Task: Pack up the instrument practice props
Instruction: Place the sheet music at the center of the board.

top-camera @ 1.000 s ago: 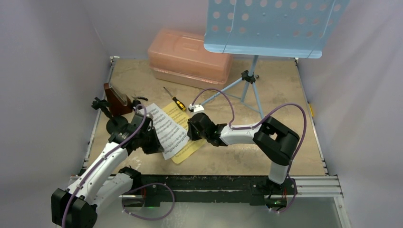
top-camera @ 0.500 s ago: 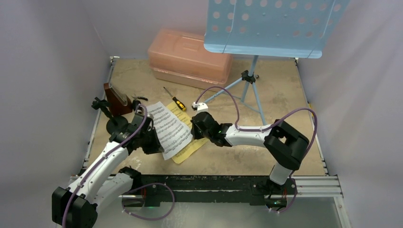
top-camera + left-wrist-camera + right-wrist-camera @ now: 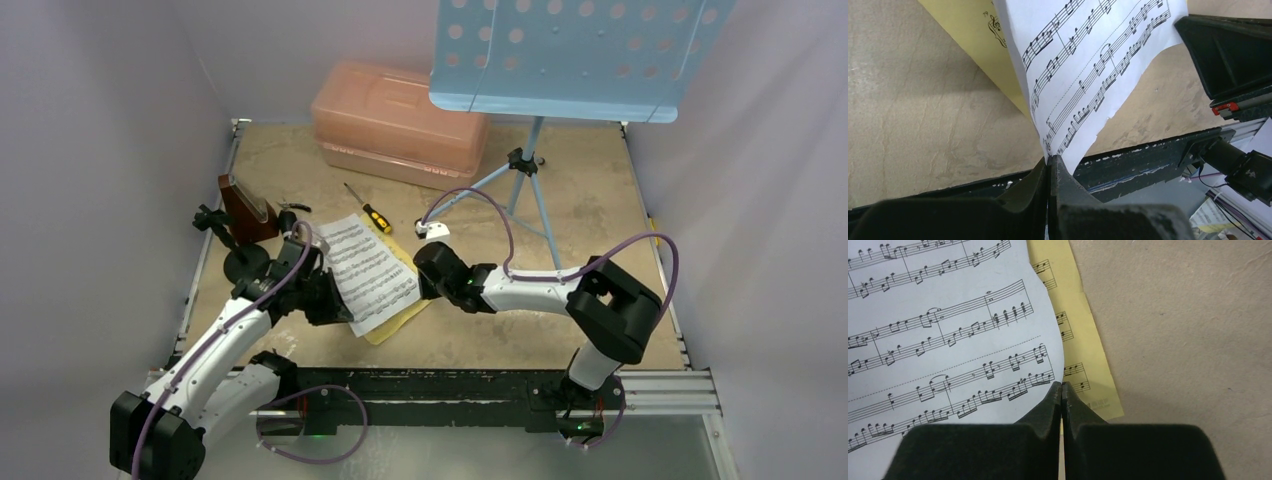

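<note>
One white page (image 3: 368, 268) shifted, two tools (image 3: 1049, 162) (image 3: 1062, 387) pinching; one yellow page (image 3: 1083, 340).

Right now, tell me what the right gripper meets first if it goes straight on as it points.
The white sheet-music page: the right gripper is shut on its edge and would likely push it forward, buckling it over the yellow page that lies partly beneath. Depth beyond that is unclear.

Left arm (image 3: 215, 345) stretched forward. Right arm (image 3: 540, 290) bent inward, elbow out right. Left end effector (image 3: 1049, 162) and right end effector (image 3: 1062, 387): jaws closed, each pinching the white sheet (image 3: 370, 270) edge.
</note>
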`<move>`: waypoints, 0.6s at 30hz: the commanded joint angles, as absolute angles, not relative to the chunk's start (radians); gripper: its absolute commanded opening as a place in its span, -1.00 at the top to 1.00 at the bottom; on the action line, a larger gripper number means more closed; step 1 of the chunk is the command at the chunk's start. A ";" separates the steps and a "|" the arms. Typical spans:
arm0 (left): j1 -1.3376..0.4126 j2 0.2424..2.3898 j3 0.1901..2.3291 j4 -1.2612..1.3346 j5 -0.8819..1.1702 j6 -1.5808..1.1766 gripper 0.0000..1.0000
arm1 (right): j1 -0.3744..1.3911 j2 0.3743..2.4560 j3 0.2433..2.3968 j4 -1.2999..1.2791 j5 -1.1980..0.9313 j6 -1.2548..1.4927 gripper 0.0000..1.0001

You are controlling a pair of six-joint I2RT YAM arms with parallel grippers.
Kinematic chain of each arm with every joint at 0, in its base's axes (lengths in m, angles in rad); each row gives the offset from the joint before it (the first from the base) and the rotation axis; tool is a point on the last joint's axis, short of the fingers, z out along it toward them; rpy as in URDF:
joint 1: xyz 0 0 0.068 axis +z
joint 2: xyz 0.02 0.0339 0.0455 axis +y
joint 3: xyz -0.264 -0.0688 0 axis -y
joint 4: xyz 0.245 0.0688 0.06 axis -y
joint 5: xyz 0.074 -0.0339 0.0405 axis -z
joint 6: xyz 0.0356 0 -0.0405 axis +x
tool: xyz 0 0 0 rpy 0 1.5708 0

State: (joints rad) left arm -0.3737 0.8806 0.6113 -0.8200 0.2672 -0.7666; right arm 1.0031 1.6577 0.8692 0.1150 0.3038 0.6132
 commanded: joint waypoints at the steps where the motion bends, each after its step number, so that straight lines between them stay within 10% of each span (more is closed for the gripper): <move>1: -0.378 0.882 0.581 -0.768 0.326 -0.766 1.00 | 1.008 1.617 0.856 0.071 0.391 0.603 1.00; 5: -0.379 0.877 0.565 -0.767 0.326 -0.772 0.89 | 1.007 1.617 0.860 0.055 0.417 0.585 1.00; 12: -0.379 0.876 0.623 -0.829 0.235 -0.742 -0.06 | 1.003 1.624 0.861 0.052 0.430 0.569 1.00; 18: -0.378 0.890 0.716 -0.894 0.121 -0.691 -0.47 | 1.003 1.630 0.858 0.045 0.425 0.567 1.00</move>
State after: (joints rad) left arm -0.3744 0.8860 0.6258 -0.8577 0.2161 -0.7403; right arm 1.0031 1.6428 0.8635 0.0639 0.3950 0.5781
